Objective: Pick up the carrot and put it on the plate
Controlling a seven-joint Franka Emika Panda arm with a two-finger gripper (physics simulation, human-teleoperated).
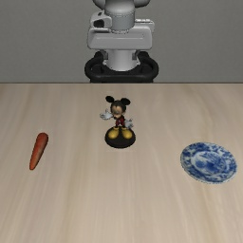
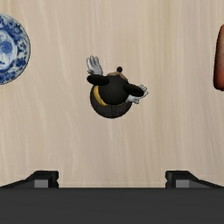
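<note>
1. Exterior view: arm stands folded over its base at the edge of the wooden worktop. It touches none of the objects.
2. Exterior view: carrot lies flat on the worktop at the exterior view's left, well apart from the arm. Its long axis runs roughly toward and away from the robot, slightly slanted.
3. Exterior view: blue-and-white plate sits on the worktop at the exterior view's right, well apart from the carrot. Carrot is not on it.
4. Exterior view: Mickey Mouse figurine stands upright on a round black foot between carrot and plate, nearer the arm than either.
5. Wrist view: hand is open. Plate-side finger and carrot-side finger are spread wide with nothing between them. The hand hangs above the worktop, clear of everything.
6. Wrist view: figurine, seen from above, is straight ahead of the hand, about centred between the two fingers and apart from both.
7. Wrist view: carrot is ahead of the hand and out past the carrot-side finger, only partly in frame and not touching the figurine.
8. Wrist view: plate is ahead and out past the plate-side finger, also partly in frame. The figurine lies between it and the carrot.
</note>
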